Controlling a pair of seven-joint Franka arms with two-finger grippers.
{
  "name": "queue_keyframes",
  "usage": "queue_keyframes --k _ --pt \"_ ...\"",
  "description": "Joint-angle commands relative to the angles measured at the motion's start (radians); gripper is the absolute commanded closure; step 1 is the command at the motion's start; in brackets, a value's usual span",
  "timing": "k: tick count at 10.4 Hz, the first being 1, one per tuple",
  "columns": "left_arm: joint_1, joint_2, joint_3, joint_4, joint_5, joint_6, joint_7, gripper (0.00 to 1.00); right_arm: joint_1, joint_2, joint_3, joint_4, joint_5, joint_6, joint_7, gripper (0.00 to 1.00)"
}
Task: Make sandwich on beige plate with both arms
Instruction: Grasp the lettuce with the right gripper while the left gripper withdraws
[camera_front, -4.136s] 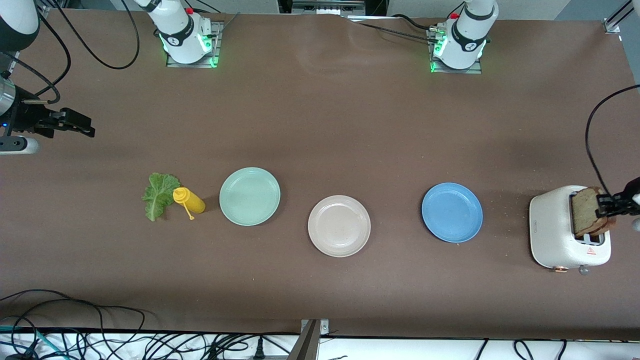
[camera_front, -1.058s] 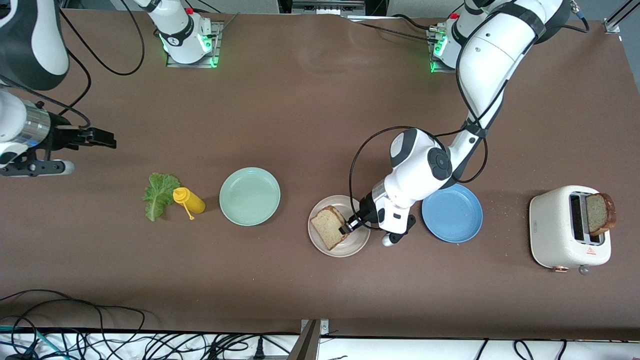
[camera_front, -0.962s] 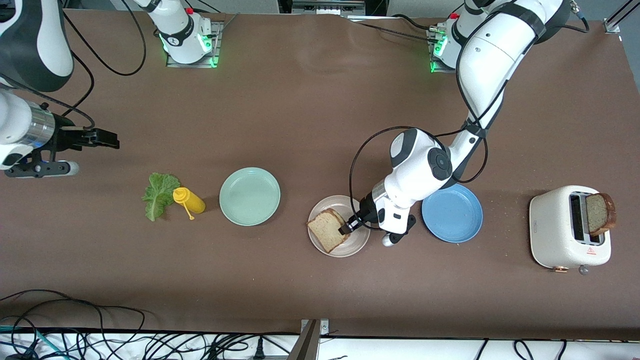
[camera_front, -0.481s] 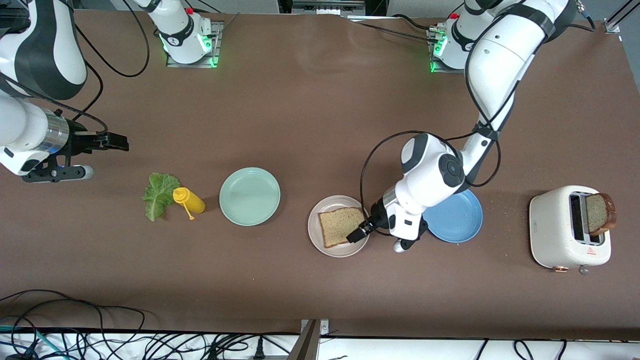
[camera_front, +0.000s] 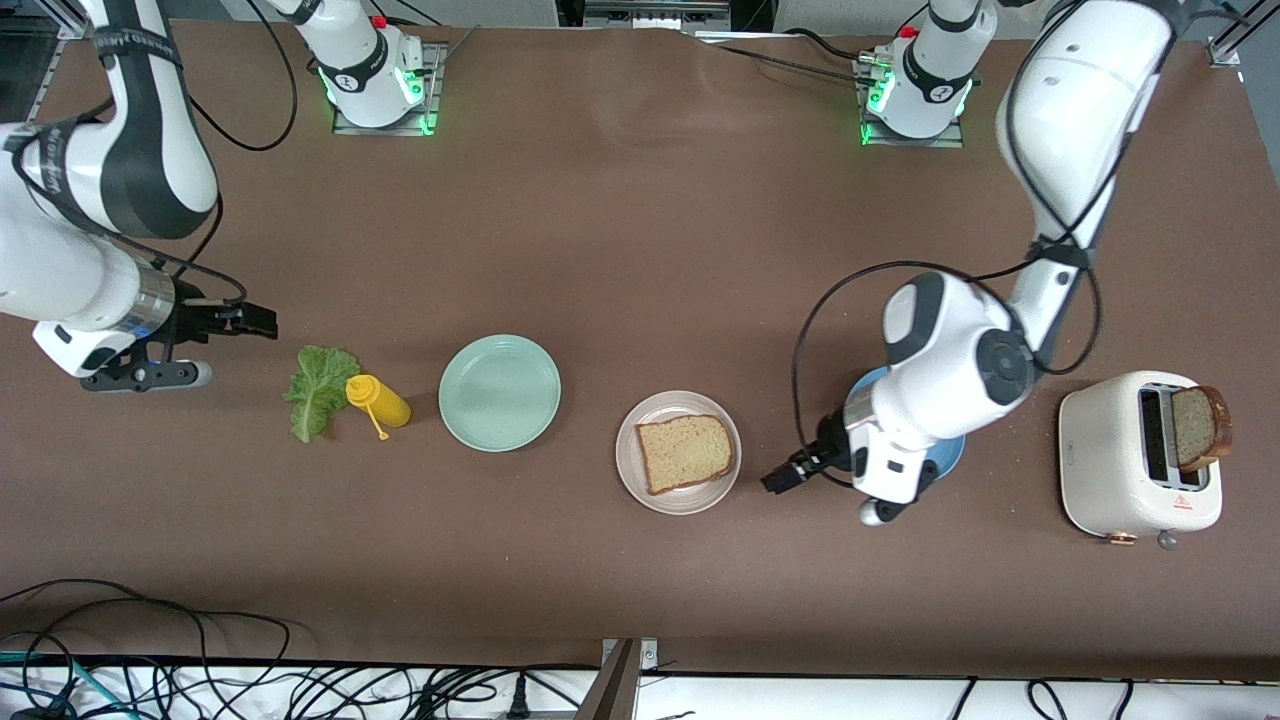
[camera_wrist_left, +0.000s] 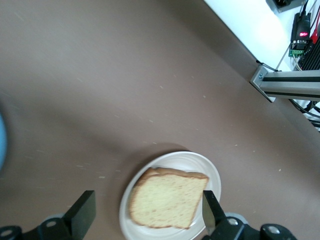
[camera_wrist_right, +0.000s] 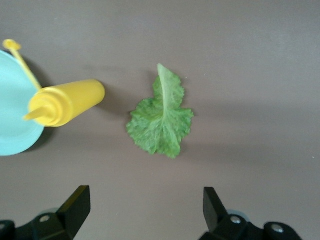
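— So, where do we see the left gripper (camera_front: 778, 480) now?

— We see it over the bare table, between the beige plate (camera_front: 632, 474) and the blue plate (camera_front: 952, 452). Its two fingers (camera_wrist_left: 85, 212) are wide apart and hold nothing.

— And the bread?

— One bread slice (camera_front: 685, 453) lies flat on the beige plate, just beside that gripper but not touching it. A second slice (camera_front: 1200, 428) sticks up out of the white toaster (camera_front: 1105, 462) at the left arm's end of the table.

— What do we see at the right gripper (camera_front: 262, 321)?

— It hangs over the table near the lettuce leaf (camera_front: 317, 388), toward the right arm's end. Its fingers (camera_wrist_right: 75, 202) are wide apart too, and nothing is in them.

— Is anything in the way of the leaf?

— We see a yellow squeeze bottle (camera_front: 380, 401) lying on its side, close to the leaf's edge, between the leaf and the mint-green plate (camera_front: 499, 392). Its little cap hangs loose on a strap.

— And the blue plate?

— The left arm (camera_front: 950, 375) covers most of it, so we only see its rim.

— What else?

— Black cables (camera_front: 150, 660) lie along the table edge nearest the front camera.
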Motion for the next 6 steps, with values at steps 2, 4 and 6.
queue_keyframes --k 2,4,6 --pt "0.083 -0.115 0.0 -0.022 0.132 -0.176 0.126 0.0 -0.005 0.07 -0.034 -0.038 0.005 0.193 0.009 0.0" --pt "0.097 -0.166 -0.002 -0.022 0.29 -0.292 0.184 0.0 -0.014 0.129 -0.041 -0.11 0.016 0.404 0.03 0.0" --pt "0.12 -0.2 0.0 -0.022 0.364 -0.319 0.285 0.0 -0.008 0.182 -0.035 -0.157 0.016 0.553 0.117 0.0"
